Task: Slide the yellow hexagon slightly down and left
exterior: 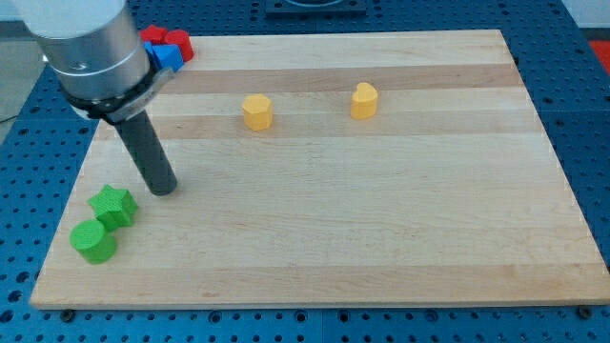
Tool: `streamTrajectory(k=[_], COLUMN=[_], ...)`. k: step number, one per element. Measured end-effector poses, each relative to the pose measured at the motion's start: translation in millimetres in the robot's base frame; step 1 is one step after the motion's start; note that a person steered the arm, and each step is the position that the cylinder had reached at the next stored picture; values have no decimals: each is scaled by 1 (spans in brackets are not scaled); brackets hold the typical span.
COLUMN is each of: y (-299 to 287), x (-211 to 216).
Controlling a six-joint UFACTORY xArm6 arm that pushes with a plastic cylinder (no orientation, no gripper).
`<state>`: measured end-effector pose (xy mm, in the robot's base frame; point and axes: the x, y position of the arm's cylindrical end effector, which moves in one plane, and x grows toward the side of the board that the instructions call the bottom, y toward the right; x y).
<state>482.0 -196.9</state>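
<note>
Tool: my tip (164, 189) is a bare rod end with nothing to open or close; it rests on the board (381, 248) and touches no block.
Tip position: at the view's left, just up and right of the green star (114, 206), at about 2 o'clock from it, with a small gap between them.
Task block: the yellow hexagon (257, 111) sits in the upper middle of the board, at roughly 1 to 2 o'clock from my tip and well apart from it.
Other yellow block: a second yellow block (363, 100), more rounded with a notched top, stands at 3 o'clock from the hexagon, clearly separate.
Green pair: a green cylinder (93, 241) lies at 7 o'clock from the green star, touching or nearly touching it.
Corner cluster: red blocks (170, 42) and a blue block (166, 57) crowd the board's top-left corner, partly hidden by the arm, so their shapes are unclear.
Done: judging by the gap, no contact with the hexagon shows; the push appears not yet begun.
Left: my tip likely needs to travel round to the hexagon's 1 o'clock side, then press it a short way toward 7 o'clock.
Risk: approaching straight from here would meet the hexagon's 7 o'clock face and drive it the wrong way.
</note>
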Motion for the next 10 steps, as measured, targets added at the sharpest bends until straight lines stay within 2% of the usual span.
streamTrajectory(k=[1, 2, 3, 4, 7, 8, 9, 10], y=[-24, -51, -57, -46, 28, 60, 101, 115], x=[2, 21, 31, 8, -116, -132, -127, -92])
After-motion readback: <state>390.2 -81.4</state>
